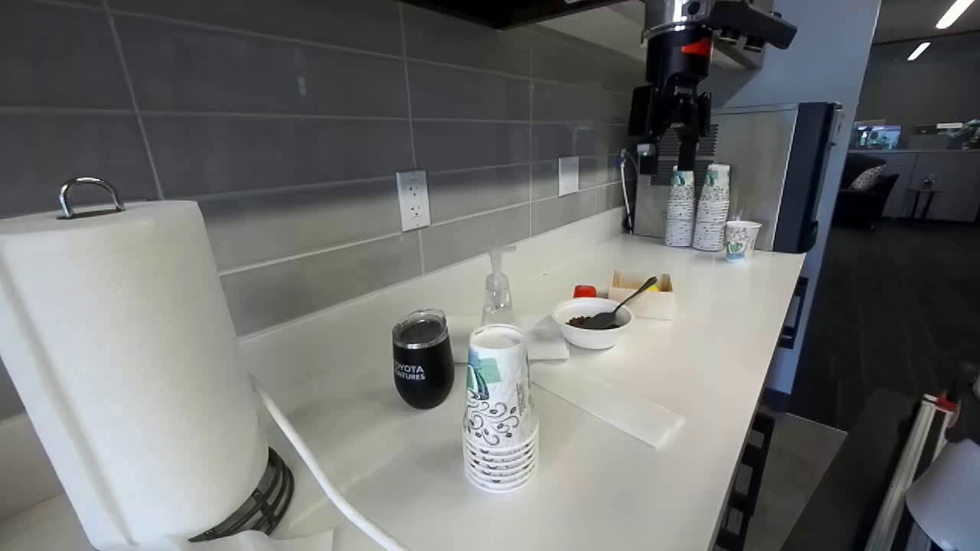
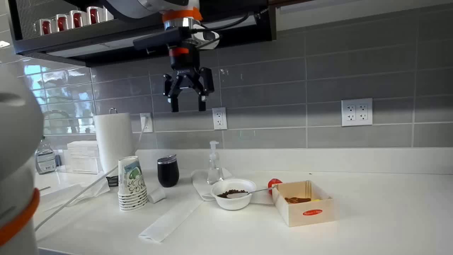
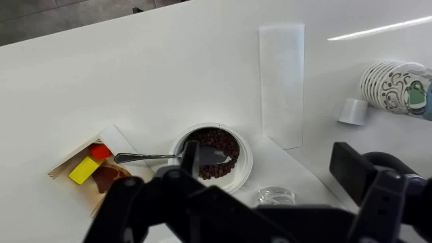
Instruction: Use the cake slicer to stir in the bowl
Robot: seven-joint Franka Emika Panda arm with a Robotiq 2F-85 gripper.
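Well below the spread, empty gripper [image 2: 188, 105], the cake slicer [image 1: 603, 319] leans in a white bowl [image 1: 591, 340], its handle [image 3: 145, 157] best pinched squarely.

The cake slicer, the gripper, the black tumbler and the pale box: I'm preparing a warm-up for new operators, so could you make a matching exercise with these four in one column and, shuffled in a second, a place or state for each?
Things
1. cake slicer
2. gripper
3. black tumbler
4. pale box

Places and states
A. hangs open, holding nothing
B. contains a yellow block
C. stands upright, marked with white lettering
D. lies partly inside the white bowl

Right pairs: 1-D; 2-A; 3-C; 4-B
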